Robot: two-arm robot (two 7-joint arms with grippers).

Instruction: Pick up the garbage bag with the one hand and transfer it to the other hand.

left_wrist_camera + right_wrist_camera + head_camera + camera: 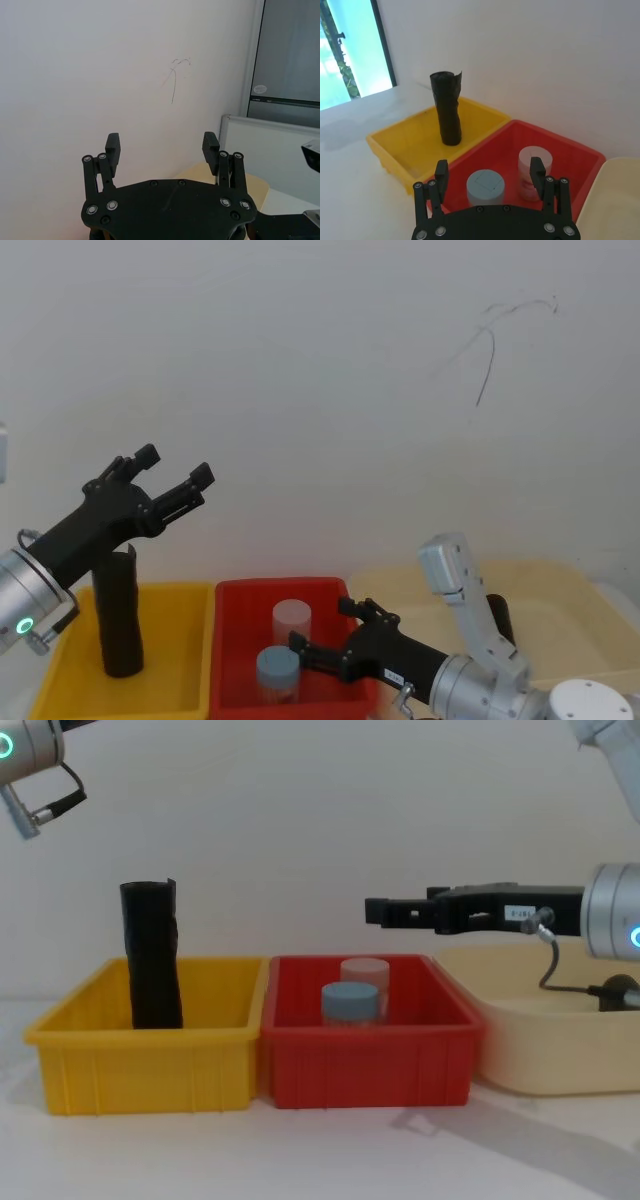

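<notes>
Standing upright in the yellow bin [140, 1065], the garbage bag [152, 960] is well below the left gripper [176, 464], whose fingers are spread and empty. The right gripper [489, 169] holds its fingers apart above the red bin [370, 1065]; the print on its white label [517, 912] looks too small to read.

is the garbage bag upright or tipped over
Upright: the garbage bag stands on end in the yellow bin; left gripper hovers above, right gripper over the red bin.

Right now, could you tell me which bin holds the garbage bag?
The yellow bin on the robot's left; the garbage bag stands upright in it. The red bin holds jars.
</notes>
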